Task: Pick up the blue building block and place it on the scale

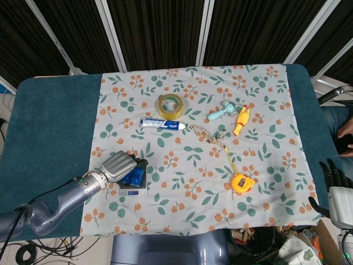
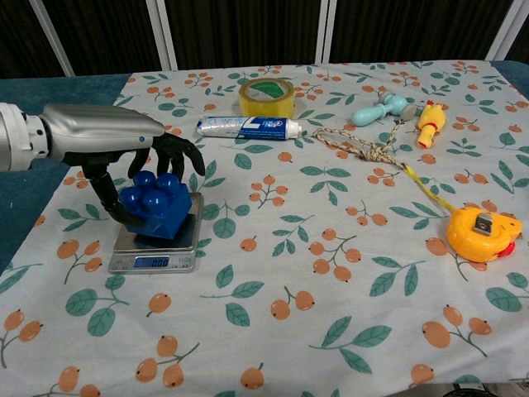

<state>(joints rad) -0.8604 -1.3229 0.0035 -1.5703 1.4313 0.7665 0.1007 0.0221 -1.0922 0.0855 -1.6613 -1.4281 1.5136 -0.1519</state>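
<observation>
The blue building block [image 2: 157,211] has round studs on top and is down on the plate of the small silver scale [image 2: 155,258], as far as the chest view shows. My left hand [image 2: 124,145] arches over it and no longer grips it, the fingers [image 2: 183,154] open above and behind it. In the head view the left hand [image 1: 117,165] covers only part of the block [image 1: 134,176] and the scale's far left corner. My right hand [image 1: 336,187] hangs off the table's right edge, holding nothing, its fingers apart.
A yellow tape roll [image 2: 266,96] and a toothpaste tube [image 2: 246,126] lie behind the scale. A knotted rope [image 2: 364,147], a teal toy [image 2: 380,107], a yellow rubber chicken [image 2: 431,122] and a yellow tape measure [image 2: 483,234] lie to the right on the floral cloth.
</observation>
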